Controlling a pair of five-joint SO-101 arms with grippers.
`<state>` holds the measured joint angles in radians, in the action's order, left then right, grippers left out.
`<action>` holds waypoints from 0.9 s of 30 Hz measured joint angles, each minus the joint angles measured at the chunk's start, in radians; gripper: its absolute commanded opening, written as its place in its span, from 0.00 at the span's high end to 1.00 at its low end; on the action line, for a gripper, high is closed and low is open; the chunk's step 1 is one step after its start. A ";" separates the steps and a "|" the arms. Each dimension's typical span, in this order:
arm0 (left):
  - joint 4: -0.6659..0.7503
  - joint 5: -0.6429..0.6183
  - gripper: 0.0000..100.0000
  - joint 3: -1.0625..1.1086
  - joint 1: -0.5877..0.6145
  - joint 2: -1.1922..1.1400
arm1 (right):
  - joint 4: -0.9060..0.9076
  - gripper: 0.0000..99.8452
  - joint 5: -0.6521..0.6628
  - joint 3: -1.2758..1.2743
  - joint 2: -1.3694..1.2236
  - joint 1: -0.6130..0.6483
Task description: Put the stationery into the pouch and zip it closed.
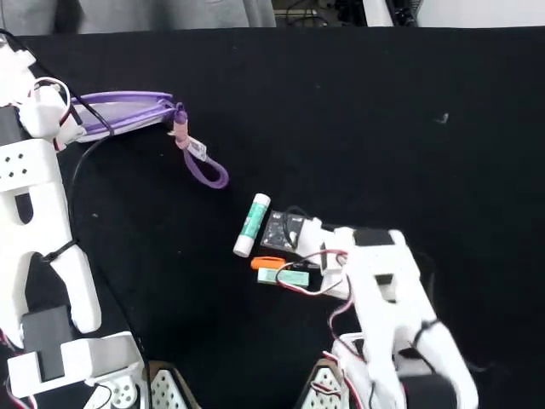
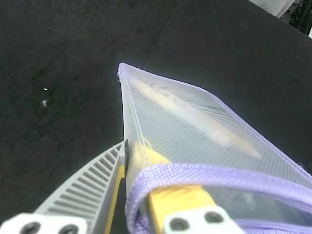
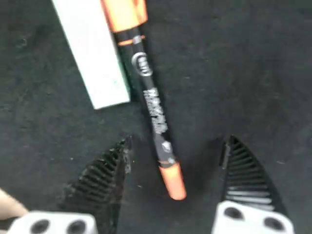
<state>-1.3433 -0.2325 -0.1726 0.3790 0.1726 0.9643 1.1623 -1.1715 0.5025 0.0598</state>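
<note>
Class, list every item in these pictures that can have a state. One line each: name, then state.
left pincer: shut on the pouch.
pouch: held; cannot tell whether the zip is open or closed.
right pincer: open, straddling the pen.
pen: lying flat, not gripped.
eraser: lying beside the pen, outside the pouch.
glue stick: lying on its side, outside the pouch.

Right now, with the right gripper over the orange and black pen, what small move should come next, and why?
Probably lower the right gripper and close on the orange and black pen: its open jaws straddle the pen's end, and the white block sits outside them.
</note>
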 measured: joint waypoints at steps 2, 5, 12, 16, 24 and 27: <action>0.000 0.000 0.97 0.000 0.000 0.000 | -0.002 0.73 0.000 0.031 -0.063 0.000; 0.000 0.000 0.97 0.000 0.000 0.000 | -0.005 0.79 0.000 0.081 -0.146 0.000; 0.000 0.000 0.97 0.000 0.000 0.000 | -0.061 0.93 0.000 0.207 -0.282 -0.008; 0.000 0.000 0.97 0.000 0.000 0.000 | -0.061 0.97 0.000 0.250 -0.324 -0.008; 0.000 0.000 0.97 0.000 0.000 0.000 | -0.040 0.99 -0.011 0.245 -0.241 -0.005; 0.000 0.000 0.97 0.000 -0.012 0.000 | 0.006 0.99 -0.054 0.247 -0.138 -0.005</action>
<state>-1.3433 -0.2325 -0.1726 0.3667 0.1726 0.9705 1.1086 -0.9244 0.3644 0.0552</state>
